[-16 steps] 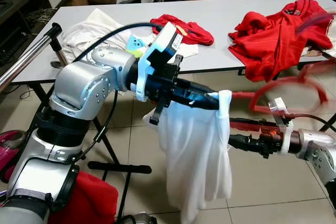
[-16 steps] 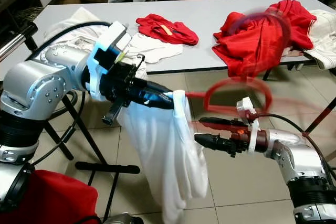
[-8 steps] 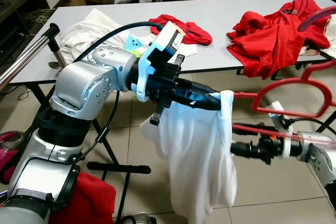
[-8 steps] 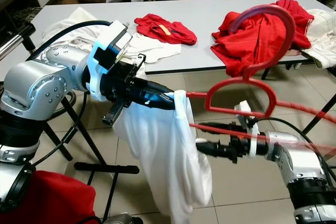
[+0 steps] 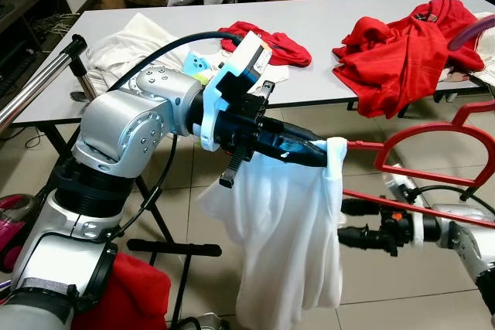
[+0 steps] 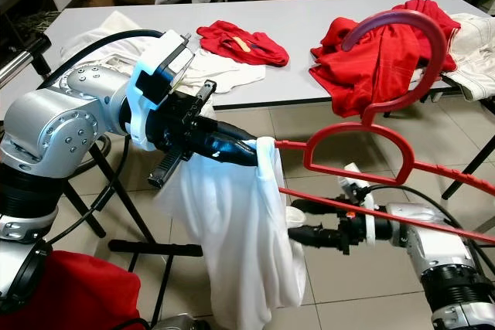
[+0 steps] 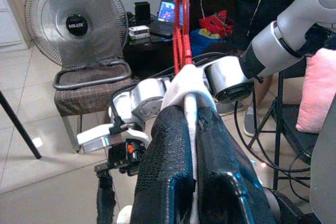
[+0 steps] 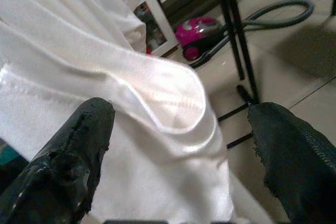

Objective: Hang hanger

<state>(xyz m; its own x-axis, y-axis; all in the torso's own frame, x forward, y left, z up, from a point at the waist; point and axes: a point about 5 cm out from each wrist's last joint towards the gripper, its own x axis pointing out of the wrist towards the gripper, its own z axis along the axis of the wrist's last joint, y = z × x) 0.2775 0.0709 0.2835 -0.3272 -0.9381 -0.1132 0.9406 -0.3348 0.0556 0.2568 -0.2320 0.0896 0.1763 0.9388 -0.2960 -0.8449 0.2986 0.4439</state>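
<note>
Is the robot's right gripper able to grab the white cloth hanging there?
Probably yes. The right gripper is open, its fingers spread right at the white garment, with nothing between. The left gripper pinches the garment's top edge against the red hanger.

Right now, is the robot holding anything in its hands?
Yes. The left hand is shut on the white garment, pinching its top edge where the red hanger pokes in. The right hand is open and holds nothing.
</note>
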